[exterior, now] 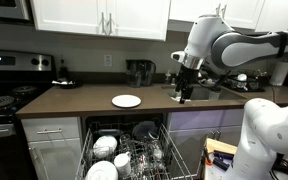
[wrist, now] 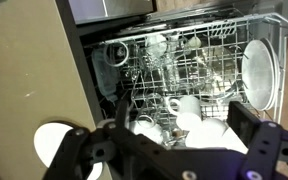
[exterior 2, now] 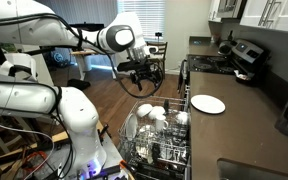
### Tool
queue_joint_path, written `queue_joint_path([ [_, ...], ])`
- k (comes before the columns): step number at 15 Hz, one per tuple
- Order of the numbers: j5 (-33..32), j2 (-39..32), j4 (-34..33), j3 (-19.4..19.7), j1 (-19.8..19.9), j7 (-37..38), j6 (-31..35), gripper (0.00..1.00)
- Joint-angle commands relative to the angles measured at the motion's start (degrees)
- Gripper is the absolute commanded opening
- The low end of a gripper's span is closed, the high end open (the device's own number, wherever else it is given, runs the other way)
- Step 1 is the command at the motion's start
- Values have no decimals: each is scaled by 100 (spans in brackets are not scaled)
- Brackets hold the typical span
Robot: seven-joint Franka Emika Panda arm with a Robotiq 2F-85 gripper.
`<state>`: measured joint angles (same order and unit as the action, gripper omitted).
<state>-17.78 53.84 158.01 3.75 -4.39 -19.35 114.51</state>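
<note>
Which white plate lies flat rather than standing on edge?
The plate on the brown countertop: it lies flat and alone, while the other plates stand on edge in the dishwasher rack.

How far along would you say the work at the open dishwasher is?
Done: the dishwasher rack is pulled out and already holds many white dishes. In hand: nothing; the gripper hangs open above the rack. Left: probably the white plate lying on the countertop.
</note>
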Motion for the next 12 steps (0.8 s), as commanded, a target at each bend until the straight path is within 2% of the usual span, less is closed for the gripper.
queue_joint_path([
  [1,449,-585,-179,-392,-463,321,82,100],
  [4,932,-1208,-290,-533,-877,309,90,100],
  [7,1216,-1863,-419,-674,-1105,282,176,100],
  [12,1059,-3057,-833,-1176,-1238,389,593,100],
])
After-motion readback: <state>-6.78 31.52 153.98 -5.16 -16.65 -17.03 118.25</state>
